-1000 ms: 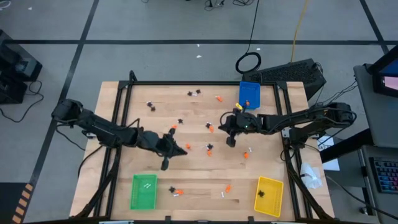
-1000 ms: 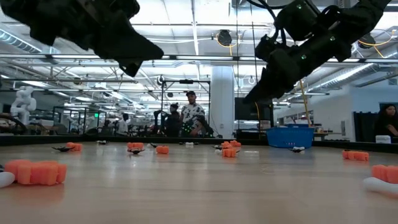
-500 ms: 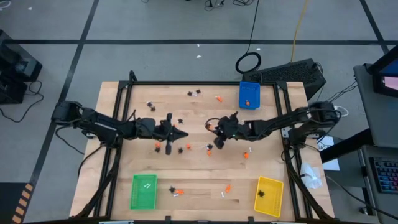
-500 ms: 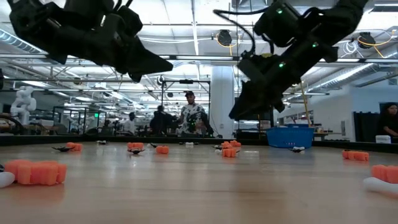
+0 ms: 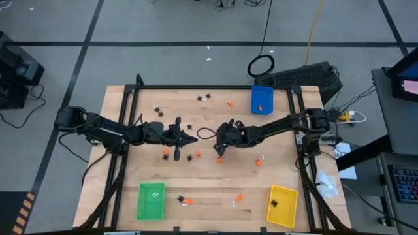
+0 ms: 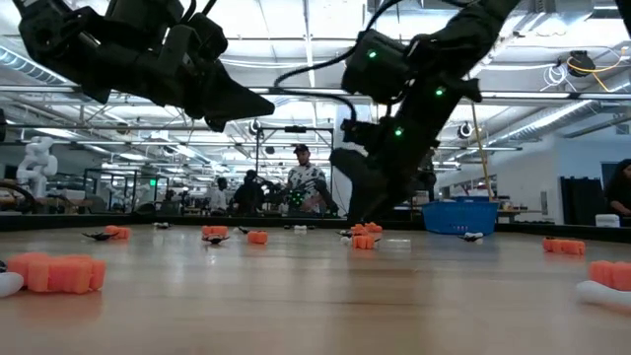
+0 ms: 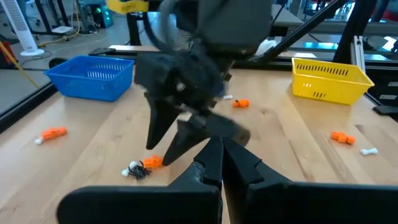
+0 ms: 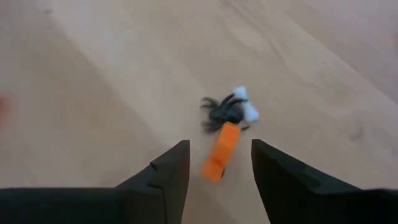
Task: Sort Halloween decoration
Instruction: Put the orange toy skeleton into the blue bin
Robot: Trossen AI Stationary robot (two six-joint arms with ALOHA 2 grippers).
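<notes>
Pale wooden table [image 5: 209, 189], trinkets strewn about; people stand behind. Right gripper [image 8: 214, 168], fingers apart, hovers over an orange lump [image 8: 221, 151]; left gripper [image 7: 219, 163] pinched together.

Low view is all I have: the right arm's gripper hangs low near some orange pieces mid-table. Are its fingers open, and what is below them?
Observer: Open. In the right wrist view the right gripper has its fingers spread, and an orange lump on the table shows between them.
Operator: Is that lump by itself?
Observer: No. A black spider and a white bone piece lie right against its far end.
Operator: And the left gripper?
Observer: The left gripper is shut with nothing showing between its fingers, held above the table and facing the right arm.
</notes>
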